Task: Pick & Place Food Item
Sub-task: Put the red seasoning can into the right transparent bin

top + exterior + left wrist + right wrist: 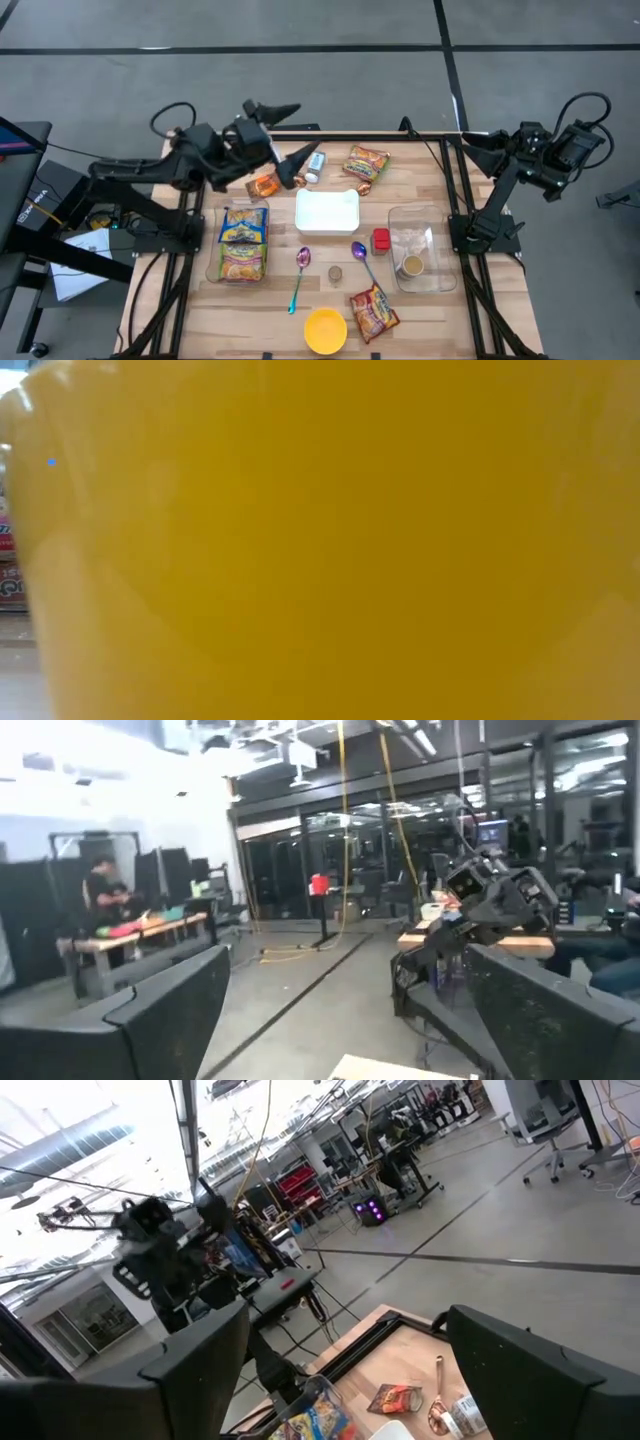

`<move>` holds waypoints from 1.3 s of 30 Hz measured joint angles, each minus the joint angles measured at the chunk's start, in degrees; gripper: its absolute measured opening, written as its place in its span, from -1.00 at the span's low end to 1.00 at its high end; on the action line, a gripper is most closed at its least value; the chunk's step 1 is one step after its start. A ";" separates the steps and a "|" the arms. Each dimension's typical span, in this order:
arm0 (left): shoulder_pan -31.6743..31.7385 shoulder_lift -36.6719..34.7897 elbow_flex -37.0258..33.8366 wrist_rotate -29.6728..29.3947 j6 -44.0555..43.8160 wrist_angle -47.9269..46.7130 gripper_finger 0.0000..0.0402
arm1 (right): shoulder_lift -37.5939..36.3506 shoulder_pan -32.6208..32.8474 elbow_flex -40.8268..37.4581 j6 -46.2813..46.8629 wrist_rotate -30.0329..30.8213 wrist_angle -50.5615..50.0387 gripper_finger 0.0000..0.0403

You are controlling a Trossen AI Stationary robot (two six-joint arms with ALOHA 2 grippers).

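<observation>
My left gripper (284, 140) hangs open above the table's far left part, its fingers level and wide apart (340, 1020), with nothing between them. Just below and beside it a small orange snack packet (264, 184) lies flat on the wood. A second orange packet (366, 162) lies at the far middle and a third (373, 312) near the front edge. An open white container (327, 210) stands in the middle. My right gripper (478, 141) waits open (345, 1370) off the table's far right corner.
A clear tray with noodle packs (243, 243) stands at the left and a clear tub (420, 248) holding a cup at the right. A small bottle (315, 165), a red block (381, 240) and two spoons (300, 275) also lie there. A yellow bowl (325, 330) fills the low view (320, 540).
</observation>
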 joint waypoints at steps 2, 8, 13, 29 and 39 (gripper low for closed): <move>1.04 1.43 1.62 2.77 1.08 -0.10 0.98 | 0.00 0.00 0.00 0.00 0.00 -0.23 0.66; 2.84 6.77 3.13 9.39 -0.98 -1.14 0.99 | 0.00 0.00 0.00 -0.01 0.00 -0.44 0.66; 3.08 13.01 3.09 15.57 -2.44 -1.32 0.99 | 0.00 0.00 0.00 -0.02 -0.02 -0.40 0.66; 0.84 33.88 7.86 24.38 -11.54 -4.59 0.99 | 0.00 -0.02 0.00 -1.25 -4.57 -1.06 0.66; -0.10 42.40 8.67 27.94 -16.90 -8.51 0.99 | 0.00 0.00 0.00 -1.10 -7.40 -1.51 0.66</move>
